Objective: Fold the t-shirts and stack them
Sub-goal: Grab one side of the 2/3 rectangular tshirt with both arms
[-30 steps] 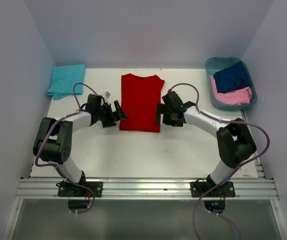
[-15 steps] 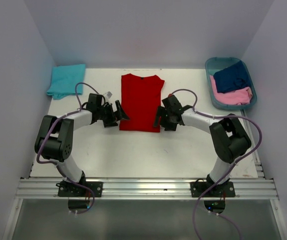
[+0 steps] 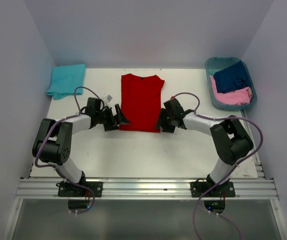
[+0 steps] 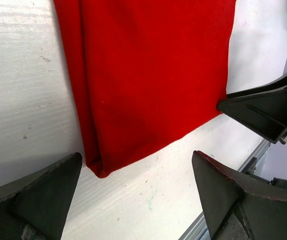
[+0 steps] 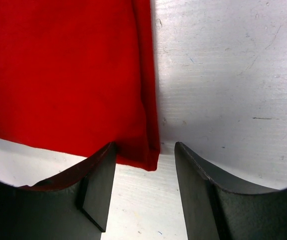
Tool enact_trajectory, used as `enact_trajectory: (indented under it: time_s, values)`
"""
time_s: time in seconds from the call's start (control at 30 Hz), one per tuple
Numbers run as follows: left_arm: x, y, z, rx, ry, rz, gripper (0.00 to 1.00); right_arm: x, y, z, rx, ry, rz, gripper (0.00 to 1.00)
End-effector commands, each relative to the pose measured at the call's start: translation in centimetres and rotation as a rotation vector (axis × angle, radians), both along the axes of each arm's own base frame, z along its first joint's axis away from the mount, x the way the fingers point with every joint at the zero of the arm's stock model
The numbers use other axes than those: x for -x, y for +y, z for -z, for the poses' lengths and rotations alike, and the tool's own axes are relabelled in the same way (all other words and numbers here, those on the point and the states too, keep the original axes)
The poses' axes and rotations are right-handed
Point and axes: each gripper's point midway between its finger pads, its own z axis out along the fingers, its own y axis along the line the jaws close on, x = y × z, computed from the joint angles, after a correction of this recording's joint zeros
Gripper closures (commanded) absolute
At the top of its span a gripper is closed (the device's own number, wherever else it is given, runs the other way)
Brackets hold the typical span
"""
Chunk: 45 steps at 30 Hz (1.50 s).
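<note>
The left pincer point(image 3: 120, 116), spread wide, and right pincer point(image 3: 159, 121), half open, are sitting at the 7 and 5 o'clock corners of the red t-shirt point(image 3: 141, 102).

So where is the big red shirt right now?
In the top view the red t-shirt lies flat in the middle of the table. Its two near corners sit between the left gripper and the right gripper.

Red t-shirt point(image 5: 58, 75) collar end beyond both wrist frames; tiny white scrap point(image 3: 108, 96) left of it, possibly a tag.
</note>
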Motion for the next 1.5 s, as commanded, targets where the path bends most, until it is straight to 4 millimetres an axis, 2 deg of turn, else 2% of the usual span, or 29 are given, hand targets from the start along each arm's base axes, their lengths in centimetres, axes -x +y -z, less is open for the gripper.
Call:
enact_trajectory:
  time_s: [0.0, 0.1, 0.13, 0.27, 0.37, 0.4, 0.43, 0.47, 0.53, 0.67, 0.77, 0.8, 0.9, 1.07, 1.1, 1.17, 1.23, 1.3, 1.33, 1.37, 1.4, 1.43, 1.47]
  values:
    - [5.9, 2.2, 5.4, -0.118, 0.232, -0.015, 0.02, 1.2, -1.1, 0.8, 0.024, 0.03, 0.019, 0.46]
    - [6.6, 2.4, 6.1, -0.126, 0.242, -0.018, 0.07, 1.2, -1.3, 0.9, 0.031, 0.026, 0.02, 0.51]
    - [6.7, 2.4, 6.3, -0.123, 0.243, -0.018, 0.14, 1.2, -1.3, 0.9, 0.03, 0.023, 0.019, 0.53]
    - [6.8, 2.1, 7.9, -0.1, 0.256, -0.014, 0.28, 1.1, -1.3, 1.3, 0.035, 0.025, 0.019, 0.62]
    - [7.1, 2.0, 8.5, -0.095, 0.264, -0.014, 0.35, 1.3, -1.5, 1.9, 0.043, 0.032, 0.017, 0.73]
    - [7.3, 2.0, 8.7, -0.094, 0.273, -0.012, 0.38, 1.4, -1.5, 2.0, 0.044, 0.034, 0.015, 0.81]
    - [7.5, 2.0, 8.8, -0.093, 0.279, -0.009, 0.45, 1.4, -1.5, 2.2, 0.044, 0.035, 0.015, 0.85]
    - [6.9, 1.8, 8.7, -0.082, 0.248, -0.009, 0.46, 1.5, -1.5, 2.3, 0.045, 0.037, 0.016, 0.9]
    - [6.9, 1.8, 8.8, -0.08, 0.242, -0.007, 0.5, 1.7, -1.6, 2.5, 0.046, 0.038, 0.015, 1.0]
    - [7.1, 1.7, 8.8, -0.071, 0.233, 0.005, 0.56, 2.3, -2.0, 3.1, 0.056, 0.049, 0.011, 1.0]
    - [8.2, 1.7, 8.5, -0.063, 0.233, 0.012, 0.63, 3.2, -2.5, 3.4, 0.062, 0.056, -0.001, 1.0]
    - [8.5, 1.9, 8.4, -0.066, 0.23, 0.012, 0.82, 3.5, -2.6, 3.5, 0.062, 0.058, -0.003, 1.0]
    - [9.6, 2.2, 7.9, -0.074, 0.21, 0.011, 1.0, 4.4, -3.3, 3.5, 0.066, 0.051, -0.006, 1.0]
    - [11.5, 2.2, 7.3, -0.042, 0.203, 0.015, 1.0, 5.6, -3.9, 3.4, 0.066, 0.053, -0.012, 1.0]
    - [11.9, 2.0, 7.2, -0.029, 0.207, 0.017, 1.0, 5.8, -3.8, 2.8, 0.054, 0.047, -0.019, 1.0]
    - [12.6, 1.8, 6.2, -0.003, 0.201, 0.023, 1.0, 6.8, -4.0, 2.7, 0.042, 0.054, -0.032, 1.0]
    - [14.6, 2.1, 6.1, -0.015, 0.243, 0.03, 1.0, 7.7, -3.9, 1.6, 0.03, 0.036, -0.046, 1.0]
    - [15.6, 2.2, 5.0, -0.022, 0.217, 0.036, 1.0, 9.2, -4.2, 1.4, 0.04, 0.047, -0.063, 1.0]
    - [16.0, 2.1, 4.5, -0.007, 0.231, 0.015, 1.0, 9.6, -4.0, 0.4, 0.021, 0.025, -0.07, 1.0]
    - [16.4, 1.6, 3.5, 0.018, 0.207, 0.018, 1.0, 10.1, -4.0, 0.0, 0.018, 0.016, -0.077, 1.0]
    - [17.4, 0.5, 2.8, 0.039, 0.213, 0.059, 1.0, 11.5, -4.0, 0.1, 0.028, 0.035, -0.097, 1.0]
    - [18.2, -0.1, 2.2, 0.06, 0.25, 0.059, 1.0, 11.9, -3.8, -0.9, 0.014, 0.009, -0.108, 1.0]
    - [18.0, -0.4, 1.1, 0.055, 0.205, 0.062, 1.0, 12.6, -3.7, -1.1, 0.016, 0.009, -0.122, 1.0]
